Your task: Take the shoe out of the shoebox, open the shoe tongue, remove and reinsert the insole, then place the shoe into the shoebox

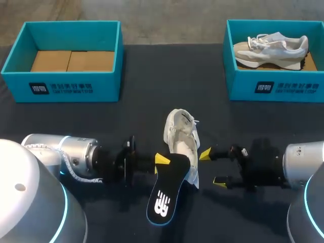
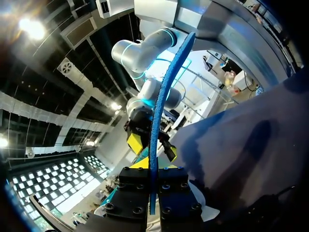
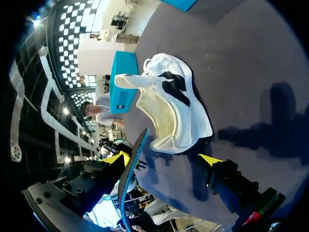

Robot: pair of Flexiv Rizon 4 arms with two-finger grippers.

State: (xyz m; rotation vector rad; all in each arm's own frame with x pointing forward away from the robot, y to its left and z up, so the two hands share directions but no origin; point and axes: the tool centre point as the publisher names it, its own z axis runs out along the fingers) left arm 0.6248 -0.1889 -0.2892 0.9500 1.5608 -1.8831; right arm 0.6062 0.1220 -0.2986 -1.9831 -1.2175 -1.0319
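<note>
A white shoe lies on the dark table mid-front, its pale lining showing in the right wrist view. My left gripper is shut on a black insole with a blue edge. The insole hangs down toward the table's front and overlaps the shoe's near end. In the left wrist view the insole shows edge-on, clamped in that gripper. My right gripper is open just right of the shoe, holding nothing. One of its yellow fingertips is beside the shoe, and the insole's edge stands across from it.
A teal shoebox at the back left holds only cardboard. A second teal shoebox at the back right holds another pale shoe. Bare tabletop lies between the boxes and the shoe.
</note>
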